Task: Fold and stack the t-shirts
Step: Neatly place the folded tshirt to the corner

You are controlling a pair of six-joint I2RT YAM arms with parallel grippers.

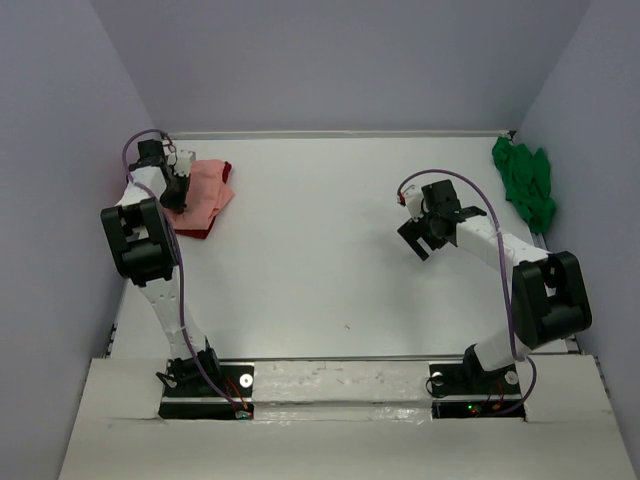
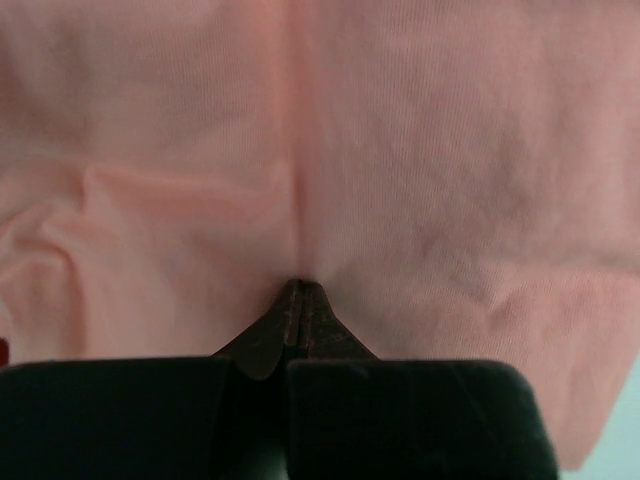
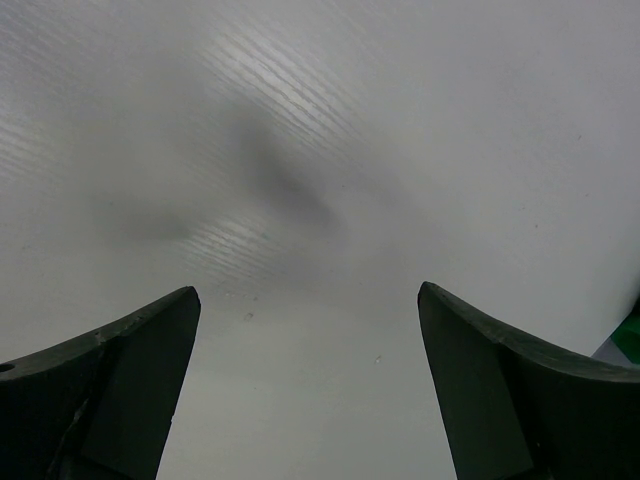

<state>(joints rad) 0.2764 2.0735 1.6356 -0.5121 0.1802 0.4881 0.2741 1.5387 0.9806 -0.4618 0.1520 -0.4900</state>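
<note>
**Left fingers hold the pink shirt; the green shirt waits off to the right**

The white counter (image 1: 320,260) carries cloth only at its two far corners. At the far left lies the pink shirt (image 1: 207,190), folded small, on top of the dark red shirt (image 1: 195,232), which shows as a thin edge at the near side of the pile. At the far right, against the wall, the green shirt (image 1: 525,185) sits crumpled and unfolded. Its long axis runs along that wall from far to near.

The left fingers (image 2: 310,330) are pressed together on the pink shirt, pinching a crease that gathers at their tips. Cloth fills the whole wrist view ahead of them.

The right fingers (image 3: 130,380) are spread wide and hold nothing, hanging over bare counter. The green shirt lies to their right and somewhat farther away, well apart; only a sliver shows at the right edge of the wrist view. The right arm is much the nearer one to it, so fetching it likely falls to that side, reaching rightward and away.
</note>
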